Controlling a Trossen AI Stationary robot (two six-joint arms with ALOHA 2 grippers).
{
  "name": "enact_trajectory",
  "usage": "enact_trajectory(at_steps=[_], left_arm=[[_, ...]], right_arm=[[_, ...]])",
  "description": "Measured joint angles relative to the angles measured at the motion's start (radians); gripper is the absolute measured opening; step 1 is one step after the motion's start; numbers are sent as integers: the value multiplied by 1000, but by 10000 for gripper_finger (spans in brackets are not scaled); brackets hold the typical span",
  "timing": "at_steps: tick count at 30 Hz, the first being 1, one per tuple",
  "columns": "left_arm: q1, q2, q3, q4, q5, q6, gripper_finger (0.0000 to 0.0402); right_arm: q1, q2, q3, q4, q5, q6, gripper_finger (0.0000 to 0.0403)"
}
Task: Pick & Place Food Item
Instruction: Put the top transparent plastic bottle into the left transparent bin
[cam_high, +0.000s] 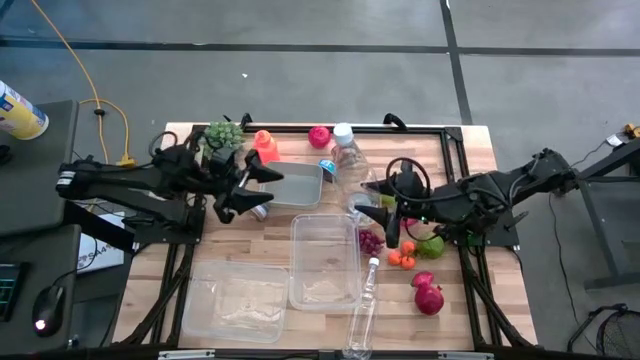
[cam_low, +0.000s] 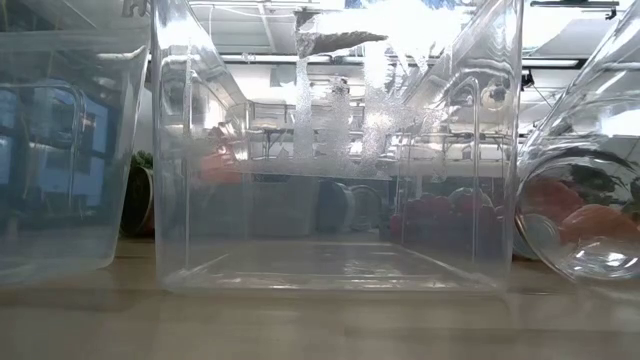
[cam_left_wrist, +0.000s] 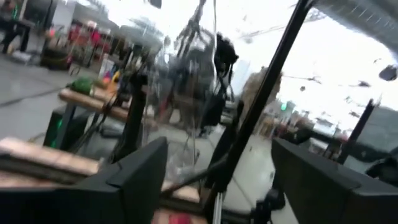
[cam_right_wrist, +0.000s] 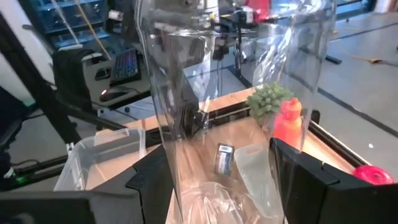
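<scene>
The left claw (cam_high: 262, 188) is seen over the left part of the bench (cam_high: 478, 150), its fingers (cam_left_wrist: 140, 177) spread apart with nothing between them, just beside the grey metal tray (cam_high: 296, 185). The right claw (cam_high: 378, 205) is held over the bench's middle, its fingers parted around a clear plastic bottle (cam_right_wrist: 186, 81), which is seen standing between them in the right wrist view. Purple grapes (cam_high: 370, 241) are lying just beside the tall clear container (cam_high: 325, 262), with small oranges (cam_high: 401, 256) and a green apple (cam_high: 432, 245) nearby. A pomegranate is lying nearer the front edge. A second clear container (cam_high: 236, 303) is placed at the front left.
</scene>
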Motion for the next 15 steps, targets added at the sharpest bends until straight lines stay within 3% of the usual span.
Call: enact_trajectory(at_steps=[5,12,15], left_arm=[[-5,102,1,173,0,47,303],[-26,173,0,175,0,266,303],[-46,187,0,170,7,263,303]], right_arm=[[33,0,0,-3,0,-2,217],[84,0,0,-4,0,26,217],[105,0,0,-4,5,29,217]])
